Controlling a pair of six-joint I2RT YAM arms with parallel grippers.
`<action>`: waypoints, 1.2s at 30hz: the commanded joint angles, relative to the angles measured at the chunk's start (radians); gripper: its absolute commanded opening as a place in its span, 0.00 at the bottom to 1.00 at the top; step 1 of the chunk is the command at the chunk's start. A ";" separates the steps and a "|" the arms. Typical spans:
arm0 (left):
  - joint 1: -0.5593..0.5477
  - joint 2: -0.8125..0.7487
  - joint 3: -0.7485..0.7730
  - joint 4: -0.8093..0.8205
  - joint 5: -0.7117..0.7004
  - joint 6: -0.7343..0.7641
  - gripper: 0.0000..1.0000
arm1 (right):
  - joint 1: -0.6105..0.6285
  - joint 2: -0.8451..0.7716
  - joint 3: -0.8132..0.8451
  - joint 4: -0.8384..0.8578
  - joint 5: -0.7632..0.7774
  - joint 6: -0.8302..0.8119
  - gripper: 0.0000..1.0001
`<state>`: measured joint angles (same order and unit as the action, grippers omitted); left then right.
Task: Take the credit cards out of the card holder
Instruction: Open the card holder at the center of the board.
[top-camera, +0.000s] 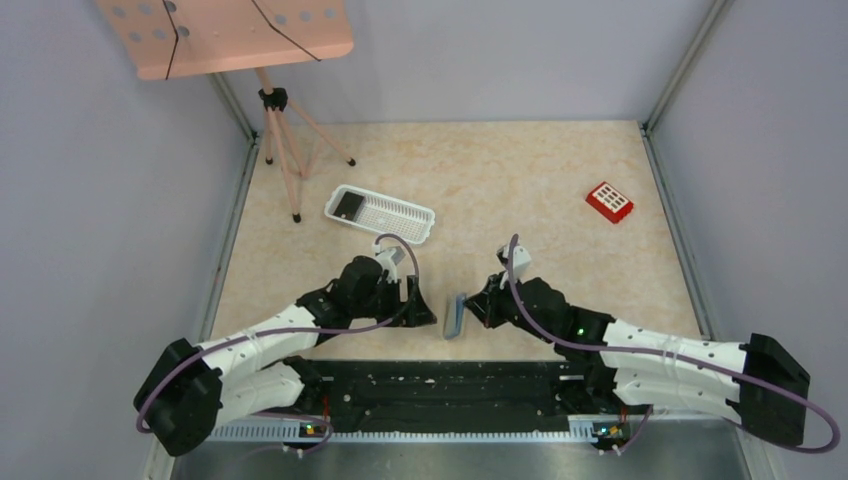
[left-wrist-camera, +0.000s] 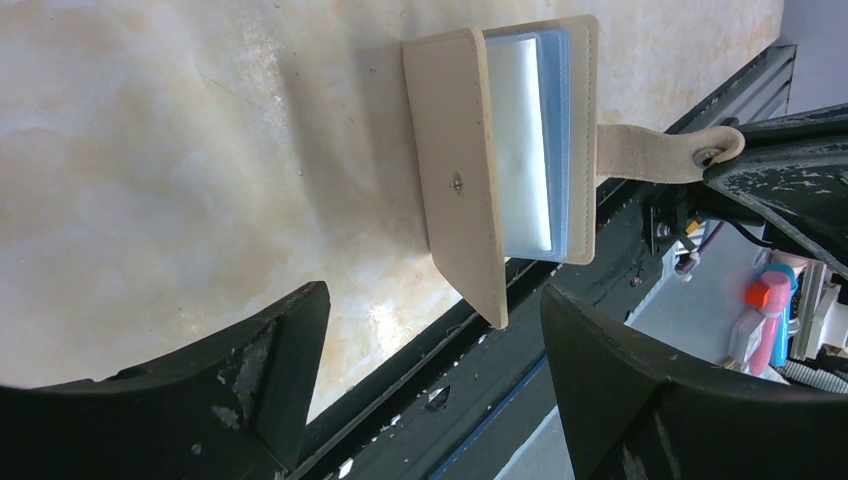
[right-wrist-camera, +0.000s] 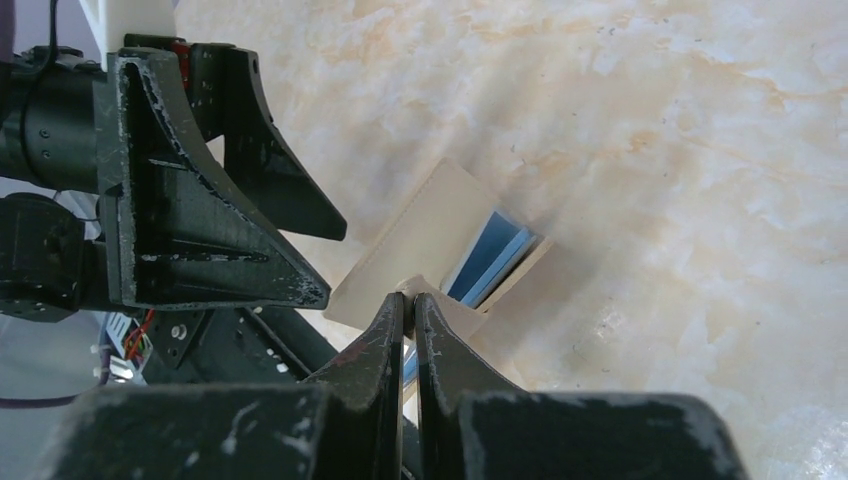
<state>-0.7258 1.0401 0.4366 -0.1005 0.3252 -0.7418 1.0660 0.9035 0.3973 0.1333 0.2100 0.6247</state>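
Between both tools, above the near edge of the marbled beige desk (top-camera: 520, 180), the small beige folding card holder (top-camera: 455, 315) is held up in the air, with blue cards (left-wrist-camera: 555, 120) showing. Its snap strap (left-wrist-camera: 650, 152) is pinched by the closed right tool (right-wrist-camera: 410, 300). The left tool (left-wrist-camera: 435, 290) is spread wide and empty. Farther back, a white slotted basket (top-camera: 380, 213) and a red box with white squares (top-camera: 609, 201) are seen.

Left arm (top-camera: 262, 345), right arm (top-camera: 670, 352): white shells, black joints, purple cables (top-camera: 330, 330); tool fingers (left-wrist-camera: 280, 360) black, triangular, scuffed.
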 joint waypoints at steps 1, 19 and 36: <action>-0.004 0.021 0.036 0.053 0.000 0.013 0.82 | -0.017 -0.033 -0.012 0.002 0.009 0.001 0.00; -0.006 0.099 0.064 0.083 0.018 -0.017 0.73 | -0.026 -0.083 -0.024 0.003 -0.033 0.005 0.00; -0.009 0.071 0.065 0.084 0.015 0.001 0.79 | -0.027 -0.080 -0.045 0.021 -0.031 0.008 0.00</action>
<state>-0.7292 1.0653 0.4671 -0.0563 0.3325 -0.7597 1.0485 0.8291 0.3649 0.1078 0.1810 0.6312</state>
